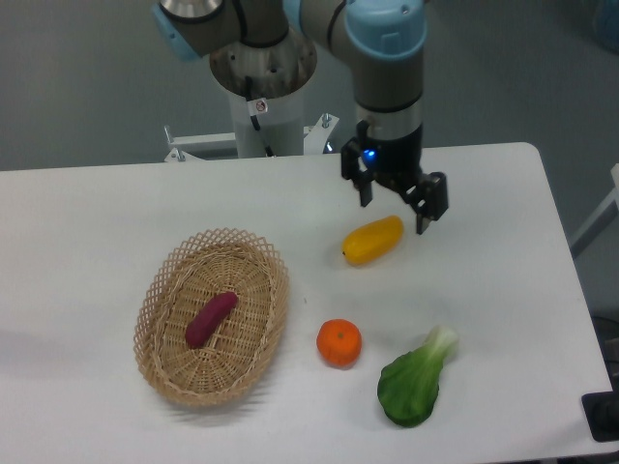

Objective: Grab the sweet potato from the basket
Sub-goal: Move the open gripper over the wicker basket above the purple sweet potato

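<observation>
The reddish-purple sweet potato [211, 318] lies slanted in the middle of the oval wicker basket [161, 362] at the left of the table. My gripper [395, 215] hangs open far to the right of the basket, high above the yellow fruit [373, 240], with nothing between its fingers.
An orange [338, 342] sits right of the basket. A green leafy vegetable [414, 381] lies near the front right. The robot's base column [262, 92] stands behind the table's back edge.
</observation>
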You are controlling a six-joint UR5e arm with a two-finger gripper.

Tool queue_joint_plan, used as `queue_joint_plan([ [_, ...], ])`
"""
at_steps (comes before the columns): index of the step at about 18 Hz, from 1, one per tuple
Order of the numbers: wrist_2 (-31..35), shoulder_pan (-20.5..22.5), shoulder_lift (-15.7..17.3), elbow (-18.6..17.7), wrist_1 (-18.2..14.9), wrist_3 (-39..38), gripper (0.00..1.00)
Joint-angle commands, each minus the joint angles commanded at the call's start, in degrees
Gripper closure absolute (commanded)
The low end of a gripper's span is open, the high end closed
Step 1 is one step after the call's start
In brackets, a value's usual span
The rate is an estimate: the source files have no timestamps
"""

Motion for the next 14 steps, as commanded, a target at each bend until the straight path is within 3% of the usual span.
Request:
queue_joint_plan([
  [3,0.00,-4.82,-1.93,0.00,3.25,-10.89,0.00],
  [5,0.00,-7.91,-2.90,0.00,3.61,-15.74,0.00],
  [10,0.17,-14.50,-6.76,0.35,3.96,-20.84,0.00],
  [14,1.49,-17.06,-9.05,-0.27,4.40,-21.83,0.00],
])
